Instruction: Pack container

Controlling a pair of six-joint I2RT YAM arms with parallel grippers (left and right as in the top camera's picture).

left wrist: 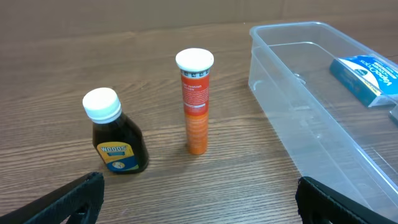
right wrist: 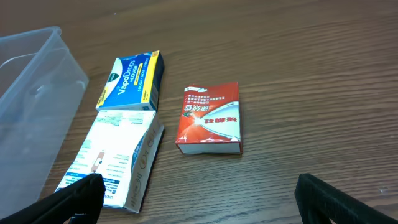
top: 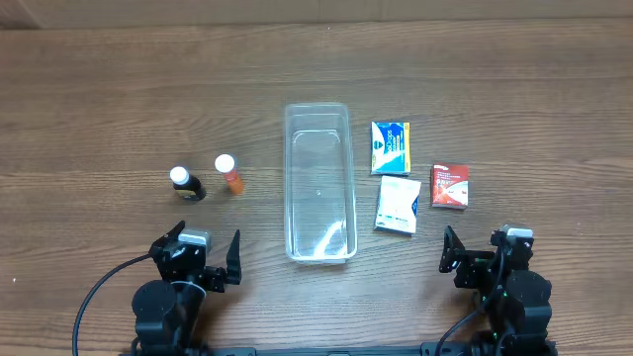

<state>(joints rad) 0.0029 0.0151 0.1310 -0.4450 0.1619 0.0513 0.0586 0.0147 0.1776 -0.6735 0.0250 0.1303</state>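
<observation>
The clear plastic container [top: 318,183] lies empty in the middle of the table; it also shows in the left wrist view [left wrist: 311,106] and the right wrist view [right wrist: 31,93]. Left of it stand a dark bottle with a white cap [top: 186,184] [left wrist: 116,134] and an orange tube with a white cap [top: 230,174] [left wrist: 196,102]. Right of it lie a blue box [top: 390,146] [right wrist: 132,79], a white box [top: 399,206] [right wrist: 115,155] and a red box [top: 450,186] [right wrist: 210,118]. My left gripper [top: 210,259] [left wrist: 199,202] is open and empty near the front edge. My right gripper [top: 473,255] [right wrist: 199,202] is open and empty near the front edge.
The wooden table [top: 99,99] carries nothing else in view. Black cables [top: 94,297] run from both arms at the front edge.
</observation>
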